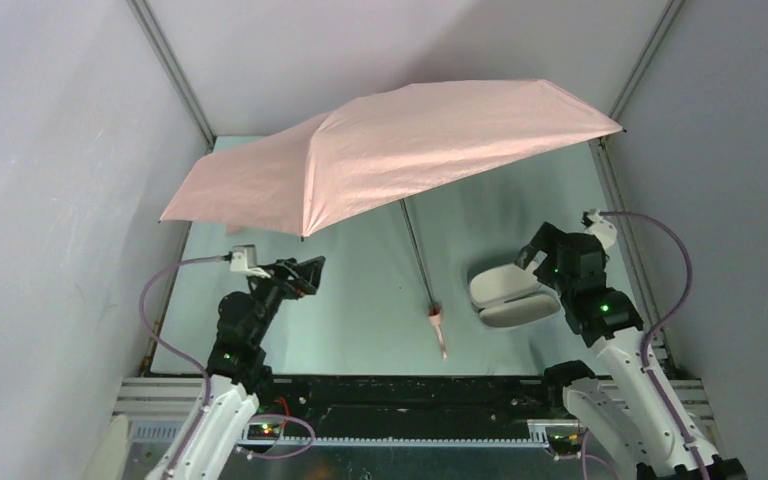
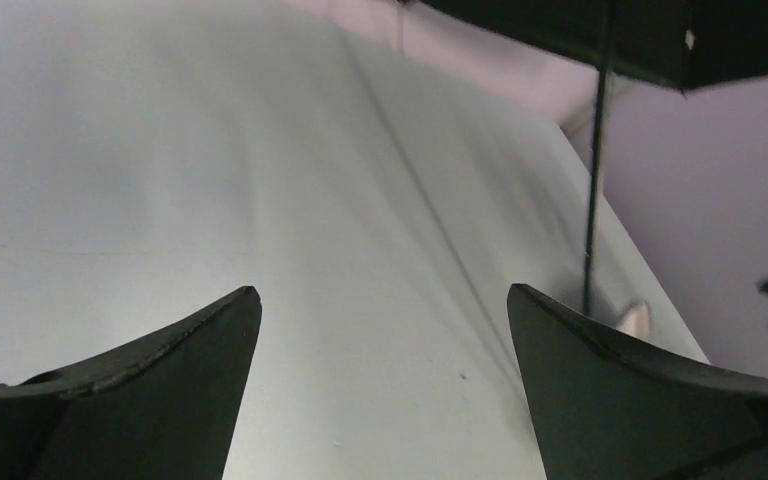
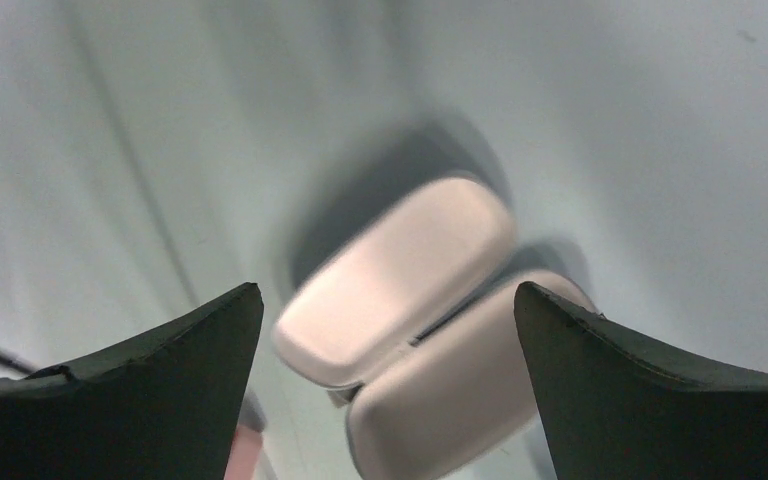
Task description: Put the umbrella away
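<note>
The umbrella stands open, its salmon-pink canopy spread over the back of the table. Its thin metal shaft slants down to the small pink handle lying on the table at front centre. The shaft and handle also show at the right of the left wrist view. My left gripper is open and empty, left of the shaft, under the canopy's front edge. My right gripper is open and empty, just above the pale oblong hard case, which lies open as two halves.
The table has a pale green mat, bounded by grey walls on both sides and a metal rail at the near edge. The canopy overhangs most of the far half of the table. A bit of the pink handle shows in the right wrist view.
</note>
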Action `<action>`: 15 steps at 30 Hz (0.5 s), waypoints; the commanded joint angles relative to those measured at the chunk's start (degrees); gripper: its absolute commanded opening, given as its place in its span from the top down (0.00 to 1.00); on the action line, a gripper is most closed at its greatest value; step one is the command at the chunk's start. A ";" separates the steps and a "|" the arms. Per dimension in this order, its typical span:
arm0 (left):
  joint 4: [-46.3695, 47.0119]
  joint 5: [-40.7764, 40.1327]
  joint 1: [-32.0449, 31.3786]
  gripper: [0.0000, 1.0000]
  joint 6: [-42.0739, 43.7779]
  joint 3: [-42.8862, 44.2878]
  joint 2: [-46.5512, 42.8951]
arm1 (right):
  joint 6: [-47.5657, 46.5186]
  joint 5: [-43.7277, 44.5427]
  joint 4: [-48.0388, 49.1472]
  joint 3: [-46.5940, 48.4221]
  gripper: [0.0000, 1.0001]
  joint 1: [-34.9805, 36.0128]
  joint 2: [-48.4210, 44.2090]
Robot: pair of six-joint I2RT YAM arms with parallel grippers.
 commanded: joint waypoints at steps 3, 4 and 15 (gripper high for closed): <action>6.95 -8.10 -17.76 0.00 4.60 3.46 9.26 | -10.86 -17.07 26.48 0.91 0.00 4.85 3.63; 8.59 -12.30 -20.36 0.00 4.90 4.14 11.62 | -10.96 -19.32 28.82 0.54 0.01 4.93 4.71; 29.79 -16.54 -30.82 0.00 2.37 7.42 34.88 | -17.99 -30.18 62.36 1.99 0.01 16.29 24.85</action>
